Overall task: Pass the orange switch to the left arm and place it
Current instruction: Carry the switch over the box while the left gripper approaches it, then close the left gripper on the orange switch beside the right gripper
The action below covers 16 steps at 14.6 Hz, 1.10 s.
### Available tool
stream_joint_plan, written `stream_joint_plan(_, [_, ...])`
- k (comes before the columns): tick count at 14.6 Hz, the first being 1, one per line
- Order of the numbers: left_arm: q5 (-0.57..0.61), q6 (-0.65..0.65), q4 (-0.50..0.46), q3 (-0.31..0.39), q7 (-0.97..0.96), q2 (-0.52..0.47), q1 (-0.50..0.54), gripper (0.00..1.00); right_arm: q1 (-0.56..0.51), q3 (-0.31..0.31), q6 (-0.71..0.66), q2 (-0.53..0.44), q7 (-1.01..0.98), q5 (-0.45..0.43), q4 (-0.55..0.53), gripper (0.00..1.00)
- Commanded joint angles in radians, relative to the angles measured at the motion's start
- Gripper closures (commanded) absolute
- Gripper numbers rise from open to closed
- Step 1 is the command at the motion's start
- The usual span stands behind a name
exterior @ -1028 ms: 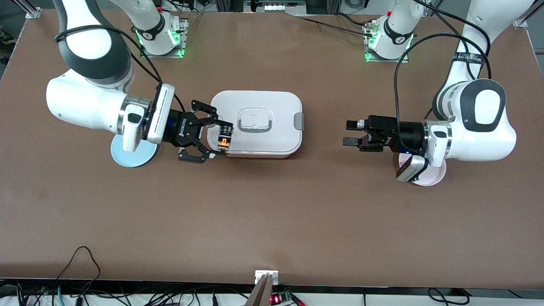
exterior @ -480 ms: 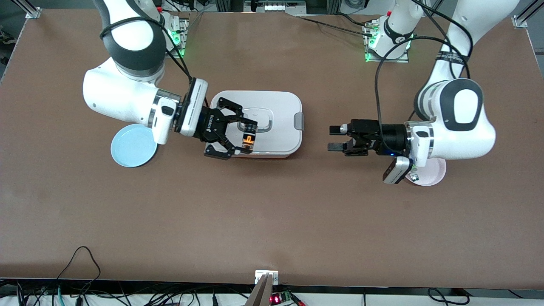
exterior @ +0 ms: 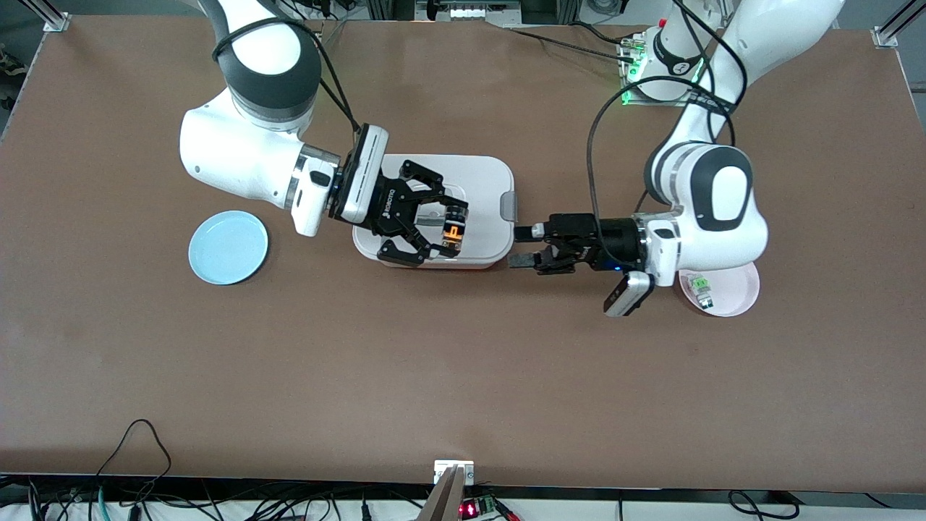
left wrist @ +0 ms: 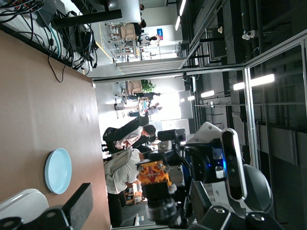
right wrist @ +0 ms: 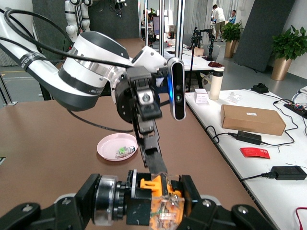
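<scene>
One tiny black-and-orange switch (exterior: 453,234) hangs over white box (exterior: 485,181).

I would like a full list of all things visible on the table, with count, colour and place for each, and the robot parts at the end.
box: 1, white with grey clips and handle, mid-table between the two arms.
orange switch: 1, black with orange end, held in the right gripper above the box.
blue plate: 1, light blue, bare, toward the right arm's end of the table.
pink plate: 1, pale pink, toward the left arm's end of the table.
clear-and-green component: 1, lying in the pink plate.
table: 1, brown.
right gripper: 1, black, shut on the switch, over the box.
left gripper: 1, black, fingers apart, beside the box, pointing at the switch.
</scene>
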Motion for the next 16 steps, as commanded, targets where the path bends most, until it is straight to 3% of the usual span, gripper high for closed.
stream_joint_plan(1, [-0.039,0.029,0.0,-0.001,0.032,0.003,-0.031,0.21,0.019,-0.003,0.025,0.025,-0.008,0.028,0.032,0.78])
stream_joint_plan(4, [-0.042,0.029,0.0,-0.002,0.03,0.0,-0.034,0.27,0.032,-0.002,0.051,0.032,-0.003,0.028,0.035,0.78])
stream_joint_plan(8, [-0.086,0.044,0.0,-0.001,0.032,0.003,-0.068,0.28,0.049,-0.003,0.054,0.04,-0.001,0.028,0.035,0.78])
stream_joint_plan(12, [-0.086,0.054,0.007,-0.001,0.032,0.02,-0.068,0.39,0.055,-0.003,0.055,0.04,-0.003,0.028,0.035,0.78])
stream_joint_plan(13, [-0.086,0.054,0.006,-0.001,0.032,0.02,-0.068,0.5,0.055,-0.003,0.055,0.042,-0.003,0.028,0.035,0.78])
stream_joint_plan(14, [-0.086,0.054,0.006,-0.001,0.033,0.019,-0.069,0.75,0.057,-0.003,0.057,0.045,-0.003,0.028,0.035,0.78])
stream_joint_plan(15, [-0.086,0.054,0.007,-0.001,0.033,0.019,-0.069,0.9,0.062,-0.003,0.071,0.046,-0.003,0.028,0.034,0.78])
stream_joint_plan(16, [-0.086,0.054,0.004,-0.001,0.033,0.016,-0.068,0.98,0.065,-0.002,0.08,0.048,-0.003,0.028,0.034,0.78])
